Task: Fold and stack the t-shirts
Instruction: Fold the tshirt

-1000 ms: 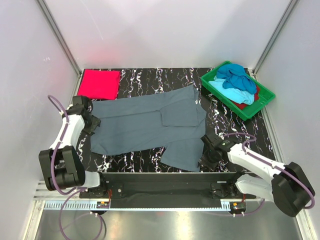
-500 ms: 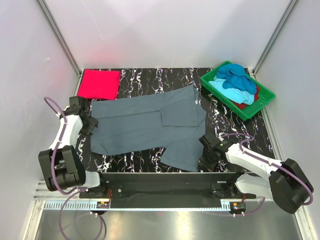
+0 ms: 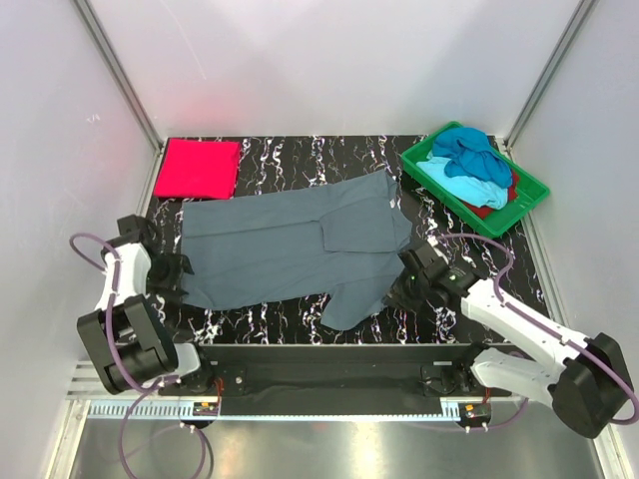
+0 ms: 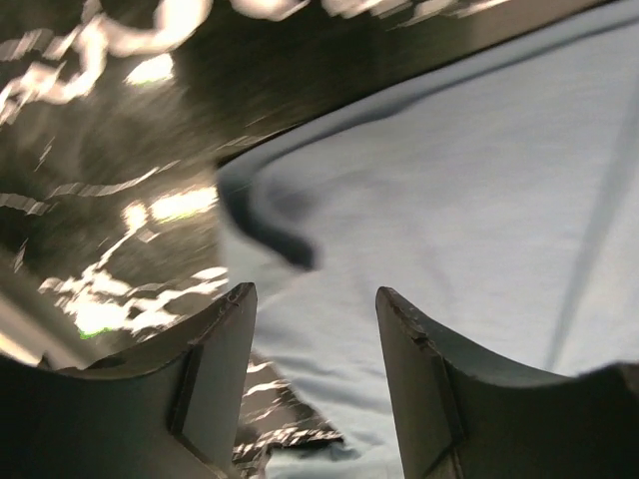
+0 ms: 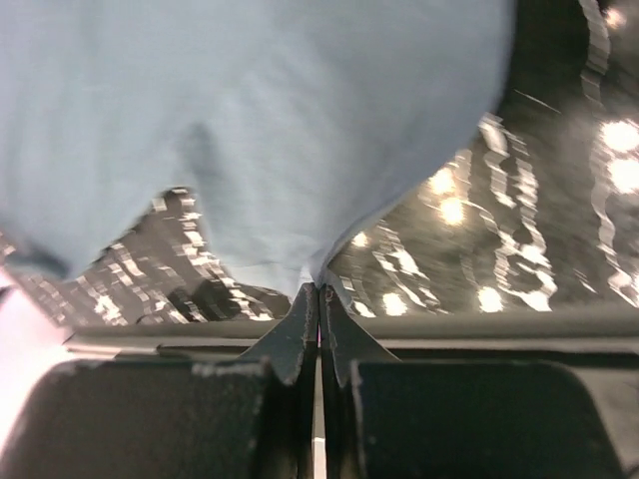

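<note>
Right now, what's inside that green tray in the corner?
Crumpled shirts fill the tray: dark blue shirt on top, turquoise shirt beneath, red shirt peeking out at the edge. The pile covers the tray's floor, so anything underneath is hidden.

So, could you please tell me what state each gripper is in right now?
Left gripper: open, holding nothing.
Right gripper: closed on the edge of the slate grey-blue cloth t-shirt.
</note>
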Controlling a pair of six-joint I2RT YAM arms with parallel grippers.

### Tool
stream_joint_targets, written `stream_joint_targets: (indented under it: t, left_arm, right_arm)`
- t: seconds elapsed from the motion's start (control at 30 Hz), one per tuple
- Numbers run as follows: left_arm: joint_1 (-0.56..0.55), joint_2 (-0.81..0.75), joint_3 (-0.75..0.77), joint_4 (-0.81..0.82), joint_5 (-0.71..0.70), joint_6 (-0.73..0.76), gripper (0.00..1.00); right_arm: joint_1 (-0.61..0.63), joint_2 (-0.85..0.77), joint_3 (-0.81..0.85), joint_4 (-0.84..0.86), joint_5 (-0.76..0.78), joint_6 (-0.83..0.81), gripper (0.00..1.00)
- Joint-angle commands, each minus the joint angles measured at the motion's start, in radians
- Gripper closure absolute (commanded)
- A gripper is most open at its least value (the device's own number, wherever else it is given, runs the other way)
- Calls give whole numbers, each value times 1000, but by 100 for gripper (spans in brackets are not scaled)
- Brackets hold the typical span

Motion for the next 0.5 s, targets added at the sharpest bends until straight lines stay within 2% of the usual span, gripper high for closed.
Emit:
stream_joint_targets:
  t: [0.0,0.13,0.27,0.37,0.47]
  left_arm:
    - [2,-62,-47,-42,4,-60,44]
    - [0,-68,-59,-23,-42,-54,39]
    - [0,-96,-36,-83,-189,-103,37]
    - [-14,-116,-50,-65,-199,-158,36]
    - [-66,-67,-15,-62,-220,-182,36]
  right_arm:
    - [9,20,46,93,6,-81,100]
    - [9,53,55,151,-3,-150,100]
    - [9,92,64,192,-40,-192,100]
    - [9,115,67,216,-66,-213,100]
    - [9,121,66,228,-65,-226,100]
